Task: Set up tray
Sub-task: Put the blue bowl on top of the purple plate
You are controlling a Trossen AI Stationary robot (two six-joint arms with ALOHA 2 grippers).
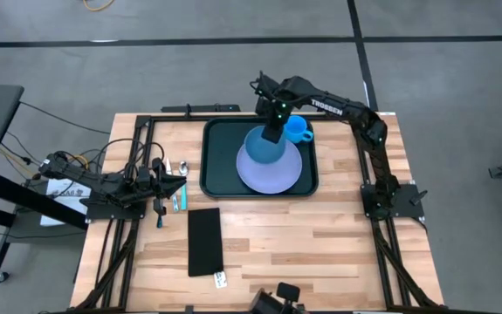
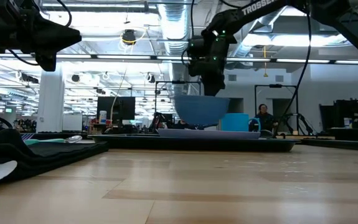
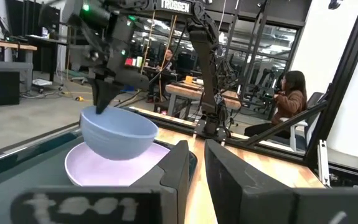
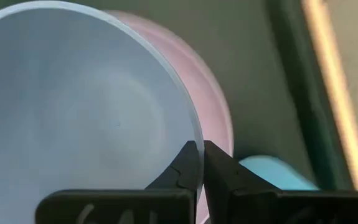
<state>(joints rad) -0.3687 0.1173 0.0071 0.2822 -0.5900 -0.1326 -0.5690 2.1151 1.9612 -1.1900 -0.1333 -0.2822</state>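
Tray [image 1: 218,166] long axis left-right

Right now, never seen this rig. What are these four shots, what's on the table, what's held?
Two dark robot arms are bolted to a wooden table. One picture looks straight down, one looks level across the tabletop, and two come from cameras on the arms' wrists. The right gripper is shut on the rim of a pale blue bowl, holding it tilted over a lavender plate inside the dark tray. A blue cup stands on the tray too. A black napkin and some cutlery lie on the wood. The left gripper waits by the cutlery, holding nothing.
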